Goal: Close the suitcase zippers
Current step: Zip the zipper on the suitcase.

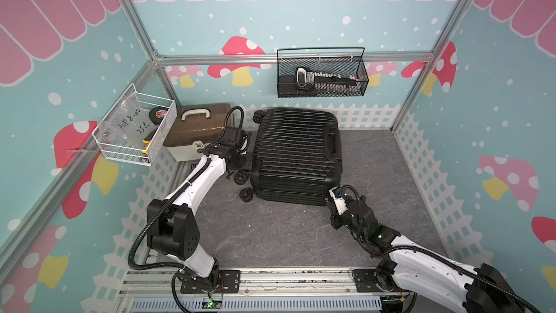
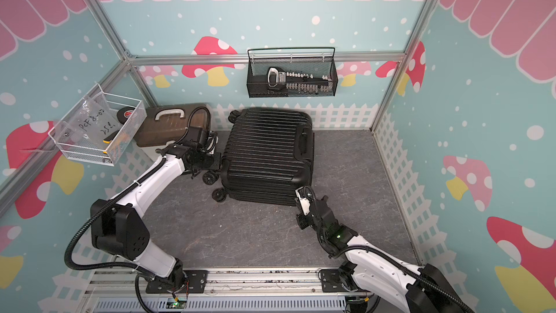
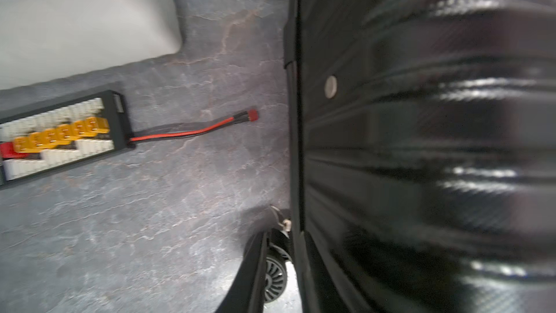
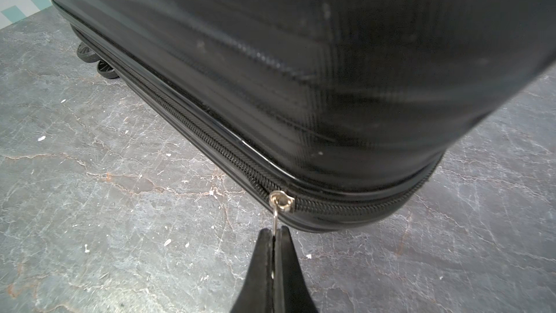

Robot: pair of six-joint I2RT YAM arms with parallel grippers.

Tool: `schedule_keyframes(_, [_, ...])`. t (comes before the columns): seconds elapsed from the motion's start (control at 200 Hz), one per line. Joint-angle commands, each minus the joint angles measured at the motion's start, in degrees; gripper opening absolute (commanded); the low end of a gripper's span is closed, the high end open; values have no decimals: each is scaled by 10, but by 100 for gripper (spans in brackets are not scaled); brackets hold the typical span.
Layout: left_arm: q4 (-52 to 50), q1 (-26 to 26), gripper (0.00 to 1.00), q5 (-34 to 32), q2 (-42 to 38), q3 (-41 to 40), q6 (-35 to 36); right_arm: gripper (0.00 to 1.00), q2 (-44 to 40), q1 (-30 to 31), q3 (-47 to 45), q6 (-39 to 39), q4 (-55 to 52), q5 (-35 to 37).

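Note:
The black ribbed suitcase [image 1: 296, 152] [image 2: 267, 149] lies flat and closed on the grey floor. At its front right corner my right gripper [image 1: 330, 197] [image 2: 298, 198] [image 4: 274, 231] is shut on the thin metal pull hanging from the zipper slider [image 4: 281, 201]. The zipper track [image 4: 192, 121] runs along the seam both ways from that slider. My left gripper [image 1: 252, 164] [image 2: 219, 161] [image 3: 279, 266] sits against the case's left side by a caster wheel [image 3: 275, 278]. One of its fingers [image 3: 251, 269] shows, while the other blends into the black shell. A small pale metal piece [image 3: 285, 222] sits on the seam there.
A white box with a brown lid [image 1: 198, 130] stands just left of the case. A connector board with yellow plugs [image 3: 60, 137] and a red-black lead [image 3: 195, 130] lies on the floor near it. A white wire basket [image 1: 135, 130] and a black one [image 1: 322, 76] hang on the walls.

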Motion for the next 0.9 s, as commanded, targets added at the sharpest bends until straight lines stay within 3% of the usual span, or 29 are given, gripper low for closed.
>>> schedule_keyframes(0.0, [-43,0,18,63,12,28,16,0,4,5,4,-8,-9,-9])
schedule_keyframes(0.27, [-77,-38,18,150,-8,14,36,0,20,5,12,-38,12,-59])
schedule_keyframes(0.566, [-59,-104,18,174,-27,-11,-20,0,56,7,28,-49,50,-102])
schedule_keyframes(0.896, [-2,-197,18,207,-32,-30,-62,0,74,8,43,-54,60,-99])
